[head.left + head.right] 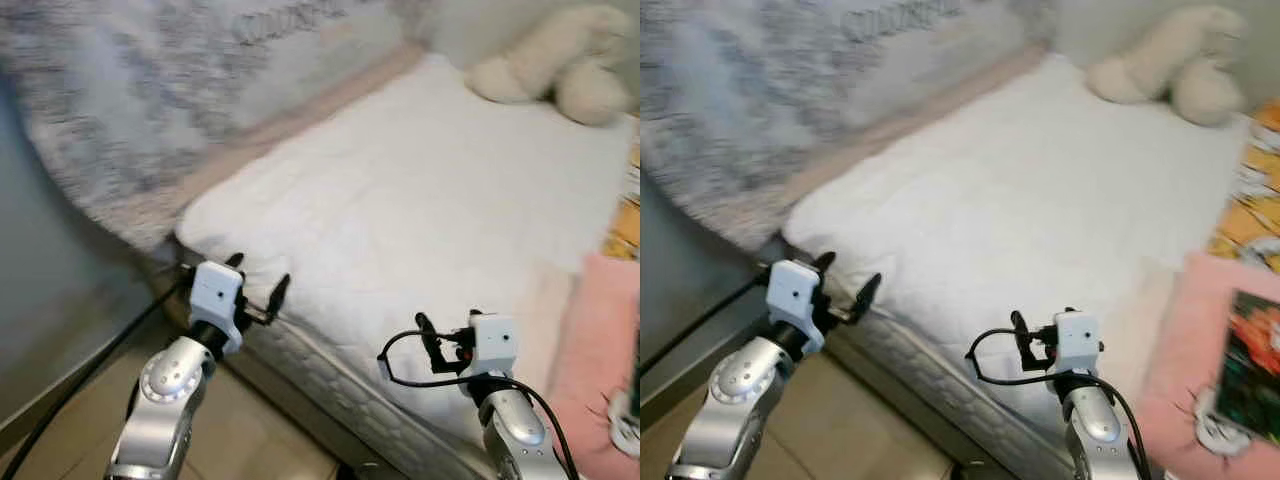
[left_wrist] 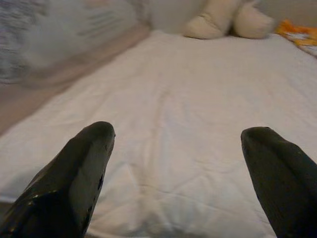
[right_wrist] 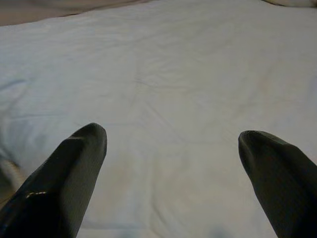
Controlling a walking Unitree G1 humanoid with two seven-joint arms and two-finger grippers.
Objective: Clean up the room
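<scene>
Both jaws stand spread and empty: the left gripper [image 1: 258, 280] at the white mattress's [image 1: 420, 210] near corner, the right gripper [image 1: 432, 340] over its near edge. Well beyond them, a cream plush toy [image 1: 560, 60] lies at the far corner.

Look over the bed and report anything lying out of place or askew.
The white bedcover lies fairly smooth, but a cream plush toy is slumped in the far corner, and a pink cloth with a colourful item on it lies at the right edge. Both the left gripper and the right gripper are open and hold nothing.
</scene>
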